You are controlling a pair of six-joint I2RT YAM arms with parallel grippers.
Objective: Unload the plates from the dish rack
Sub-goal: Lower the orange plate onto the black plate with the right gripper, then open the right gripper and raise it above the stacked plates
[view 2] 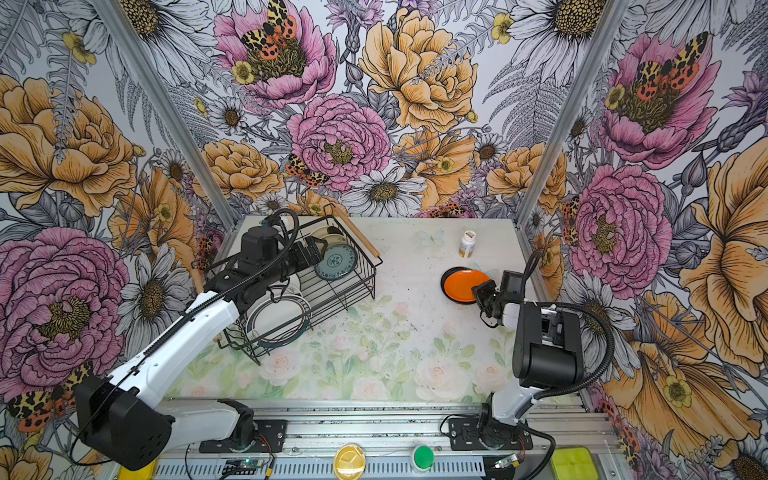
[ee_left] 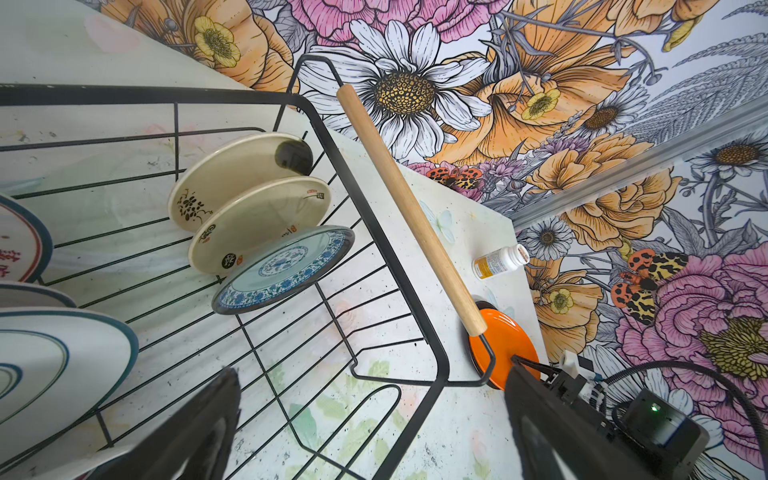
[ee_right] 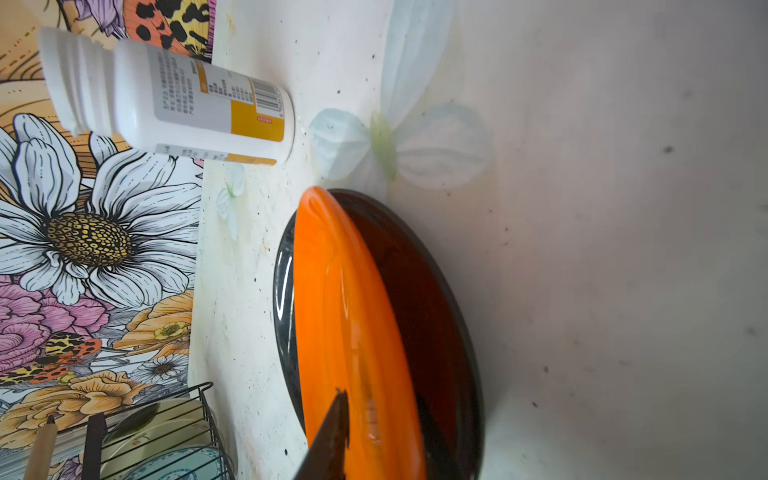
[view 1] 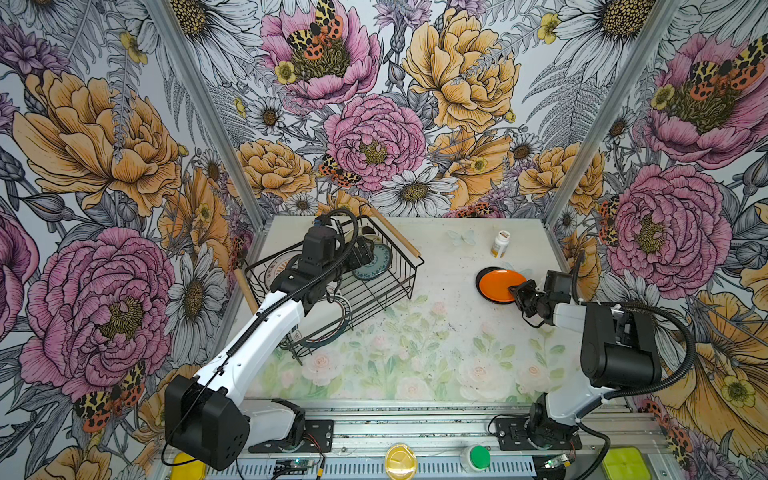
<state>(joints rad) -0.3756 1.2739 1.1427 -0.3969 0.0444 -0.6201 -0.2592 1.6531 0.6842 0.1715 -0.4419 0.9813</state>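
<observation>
At the right of both top views, the orange plate (view 1: 496,284) sits tilted on a black plate (ee_right: 440,316), its rim between right fingers (ee_right: 332,432) whose grip I cannot tell, so dragging back could skid it off, while left fingers (ee_left: 199,424) gape wide over plates (ee_left: 257,224) standing in the dish rack (ee_left: 363,216).

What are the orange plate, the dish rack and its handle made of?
The orange plate looks like glazed ceramic, possibly melamine: glossy, with bright reflections. The dish rack seems matte black coated metal wire. Its handle looks like pale bare wood, a smooth round rod.
</observation>
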